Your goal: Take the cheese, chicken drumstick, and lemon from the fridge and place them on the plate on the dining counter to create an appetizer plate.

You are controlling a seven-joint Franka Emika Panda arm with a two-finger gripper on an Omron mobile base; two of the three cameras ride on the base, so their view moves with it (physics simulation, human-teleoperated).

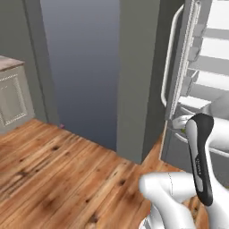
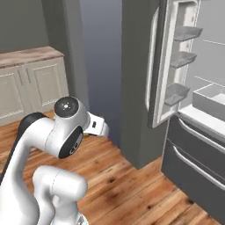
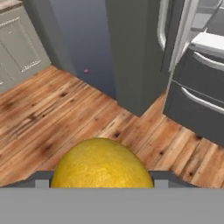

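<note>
Hand view: lemon (image 3: 103,164) sits right at the bottom centre, big and close, between the gripper (image 3: 103,181) fingers — fingers spread wide and clamped on it, the dark tips just showing either side of the fruit. Below and beyond the lemon is wooden plank floor (image 3: 57,113). The fridge (image 3: 199,100) stands at the upper right, its upper door (image 3: 173,35) swung open with a long pale bar handle (image 3: 162,24) on the outer face, dark lower drawers with curved handles underneath. In the right base view the open door shows three grey door bins (image 2: 182,59) stacked on its white inner side, and a grey drawer box (image 2: 211,101) inside the white interior; the arm's white wrist (image 2: 94,125) pokes out from behind the big rounded joint, low, well apart from the fridge, with a sliver of yellow under it. A pale cabinet (image 2: 30,83) with panelled doors and a wood-tone top stands at the left against the grey wall. Tiny pinkish-red speck (image 3: 86,71) on the blue-grey panel just above the floor's edge — too small to identify.
</note>
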